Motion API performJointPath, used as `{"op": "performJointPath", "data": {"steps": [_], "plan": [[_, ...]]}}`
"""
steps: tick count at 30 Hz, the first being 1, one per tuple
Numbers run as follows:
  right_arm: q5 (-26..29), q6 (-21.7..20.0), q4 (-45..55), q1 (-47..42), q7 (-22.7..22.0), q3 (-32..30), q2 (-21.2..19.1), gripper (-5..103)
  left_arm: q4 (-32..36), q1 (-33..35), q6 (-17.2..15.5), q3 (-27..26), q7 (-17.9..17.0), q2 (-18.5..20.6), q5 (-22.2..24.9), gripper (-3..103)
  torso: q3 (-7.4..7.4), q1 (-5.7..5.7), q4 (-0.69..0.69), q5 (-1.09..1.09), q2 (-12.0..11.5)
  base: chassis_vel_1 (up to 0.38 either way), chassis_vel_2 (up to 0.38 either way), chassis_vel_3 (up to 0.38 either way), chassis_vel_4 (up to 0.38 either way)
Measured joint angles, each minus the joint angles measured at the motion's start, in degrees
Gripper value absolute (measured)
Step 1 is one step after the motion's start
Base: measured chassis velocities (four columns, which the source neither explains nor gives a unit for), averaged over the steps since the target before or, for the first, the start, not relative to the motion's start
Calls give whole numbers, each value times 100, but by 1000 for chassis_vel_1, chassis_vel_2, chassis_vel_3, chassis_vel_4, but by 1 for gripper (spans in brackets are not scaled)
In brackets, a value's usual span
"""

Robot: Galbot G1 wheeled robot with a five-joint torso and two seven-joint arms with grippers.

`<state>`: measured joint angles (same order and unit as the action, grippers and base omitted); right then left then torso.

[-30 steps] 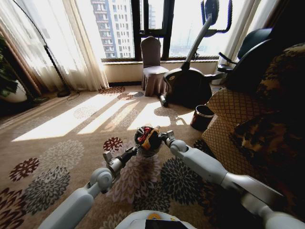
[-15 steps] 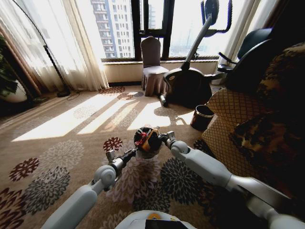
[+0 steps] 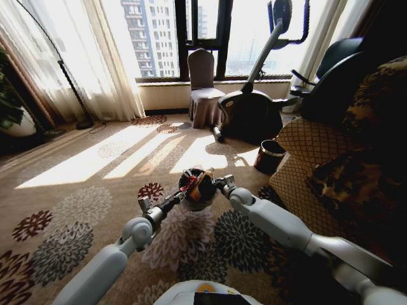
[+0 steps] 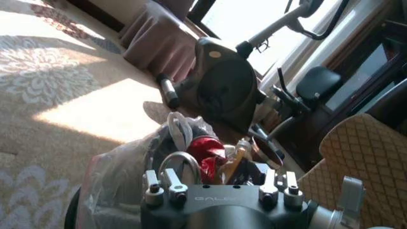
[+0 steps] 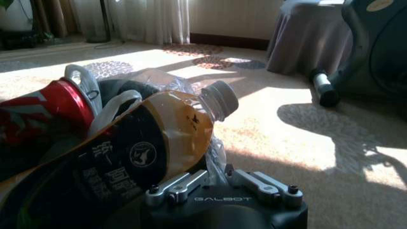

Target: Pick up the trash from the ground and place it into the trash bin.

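- Since 1.0 s ago: trash bin (image 3: 196, 189) barely shifted; left arm's elbow crept slightly toward it.
- Head view: bin standing on the carpet between left gripper (image 3: 180, 197) and right gripper (image 3: 216, 185), well short of the covered chair (image 3: 205, 89).
- Left wrist view: left gripper (image 4: 219, 183) at the bin's bag (image 4: 121, 167); finger state cannot be told.
- Right wrist view: right gripper (image 5: 219, 183) just under the bin's bottle (image 5: 137, 152) and red-and-white can (image 5: 38, 112); finger state cannot be told.
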<state>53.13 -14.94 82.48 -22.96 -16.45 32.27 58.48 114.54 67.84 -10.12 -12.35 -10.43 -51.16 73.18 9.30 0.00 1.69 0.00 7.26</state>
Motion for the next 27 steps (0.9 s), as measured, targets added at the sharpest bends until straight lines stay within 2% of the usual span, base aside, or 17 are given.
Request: {"op": "performJointPath", "data": {"steps": [1,4,7,9,19,27], "plan": [[0,13,-8,-4,7,3,4,0,39,2,53,-46,25,3,27,68,0,0,-1,0,0,0,0,0,0],[19,34,-16,-6,48,23,14,0,87,37,164,-117,94,11,67,85,0,0,0,0,0,0,0,0,0],[48,35,1,-7,48,29,7,0,82,63,177,-93,109,14,77,90,0,0,1,0,0,0,0,0,0],[69,34,23,-16,47,29,-5,0,4,57,183,-13,135,-6,46,98,0,0,0,0,0,0,0,0,0],[431,-205,606,-212,-120,58,-187,0,-484,-152,174,246,137,-325,36,100,0,0,0,0,0,0,0,0,0],[511,-309,652,-87,-176,106,-165,0,-531,-80,180,186,141,-348,-49,100,-1,0,0,1,0,0,0,0,0]]}}
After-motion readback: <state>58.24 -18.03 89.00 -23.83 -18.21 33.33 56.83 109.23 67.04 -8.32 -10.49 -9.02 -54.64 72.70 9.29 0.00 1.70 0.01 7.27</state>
